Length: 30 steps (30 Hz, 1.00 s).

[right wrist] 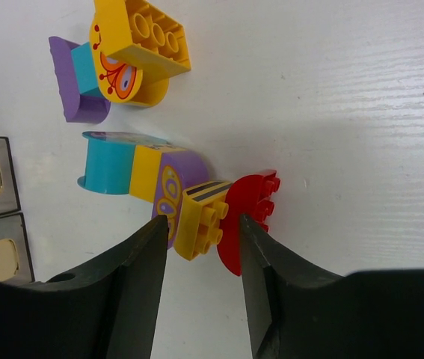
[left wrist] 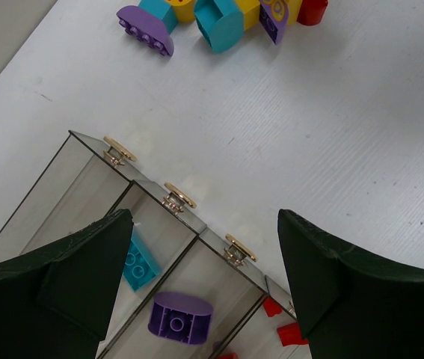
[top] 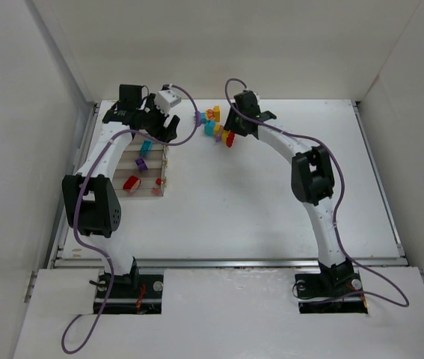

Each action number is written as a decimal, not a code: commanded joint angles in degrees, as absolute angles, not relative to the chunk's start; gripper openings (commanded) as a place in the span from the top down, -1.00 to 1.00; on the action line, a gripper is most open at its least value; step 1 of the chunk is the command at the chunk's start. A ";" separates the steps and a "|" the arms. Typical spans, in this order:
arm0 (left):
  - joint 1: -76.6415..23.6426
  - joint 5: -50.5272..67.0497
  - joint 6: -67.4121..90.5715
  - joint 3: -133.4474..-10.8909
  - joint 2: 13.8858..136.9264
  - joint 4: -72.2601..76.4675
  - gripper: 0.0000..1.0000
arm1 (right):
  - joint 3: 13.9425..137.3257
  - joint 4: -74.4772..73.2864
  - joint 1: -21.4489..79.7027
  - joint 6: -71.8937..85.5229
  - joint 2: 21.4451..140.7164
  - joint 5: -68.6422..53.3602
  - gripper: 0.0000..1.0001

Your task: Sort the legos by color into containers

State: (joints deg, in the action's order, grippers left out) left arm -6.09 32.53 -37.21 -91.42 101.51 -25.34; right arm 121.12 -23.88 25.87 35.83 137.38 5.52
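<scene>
Right gripper [right wrist: 203, 228] filled the foreground of its wrist view, its jaws straddling a yellow striped brick [right wrist: 200, 217] and the edge of a red half-round brick [right wrist: 250, 213]. Both lay among the unsorted legos [top: 215, 123] on the desk [right wrist: 346, 112]. Whether the jaws pinched or merely bracketed them could not be told. Left gripper [left wrist: 204, 217] hung over the containers [left wrist: 77, 187], jaws released and empty. A cyan brick [left wrist: 138, 263], a purple brick [left wrist: 180, 318] and red pieces [left wrist: 273, 307] lay in separate bins. The step looked like picking another brick from the cluster. Next would call for closing on one brick alone, since its neighbours touched it, then carrying it to the matching bin.
</scene>
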 commanded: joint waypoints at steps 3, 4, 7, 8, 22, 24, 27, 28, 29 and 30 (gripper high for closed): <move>-6.33 32.70 -36.91 -91.23 99.84 -25.22 -0.52 | 123.30 -20.48 26.19 36.56 139.65 4.22 0.03; -6.33 32.70 -36.91 -91.23 99.84 -25.22 -0.52 | 123.83 -20.48 26.19 36.56 139.66 3.70 0.03; -6.33 32.70 -36.91 -91.23 99.84 -25.22 -0.52 | 123.84 -21.01 26.19 36.56 140.19 3.17 0.03; -6.33 32.70 -36.91 -91.23 99.84 -25.22 -0.52 | 123.84 -20.48 26.19 36.56 140.19 3.16 0.03; -6.33 32.70 -36.91 -90.70 99.32 -25.22 -0.52 | 124.99 -19.95 26.19 35.95 143.17 3.16 0.79; -6.33 32.70 -36.91 -90.18 99.32 -25.22 -0.52 | 124.28 -19.42 26.19 35.95 142.65 2.64 0.86; -6.33 32.70 -36.91 -90.18 99.32 -25.22 -0.52 | 123.76 -18.20 26.19 34.02 142.03 1.41 1.00; -6.33 32.70 -36.91 -90.18 99.32 -25.22 -0.52 | 123.75 -17.67 26.19 33.14 141.34 -0.59 1.00; -6.33 32.70 -37.52 -90.18 99.32 -25.22 -0.52 | 122.44 -17.06 26.19 32.09 140.81 -1.66 1.00; -6.33 32.70 -38.05 -89.57 99.32 -25.22 -0.52 | 121.65 -15.92 26.19 30.60 139.32 -2.45 1.00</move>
State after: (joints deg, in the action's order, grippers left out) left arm -6.09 32.25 -37.30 -90.41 101.51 -25.39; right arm 123.59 -18.65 25.91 34.15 141.75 1.26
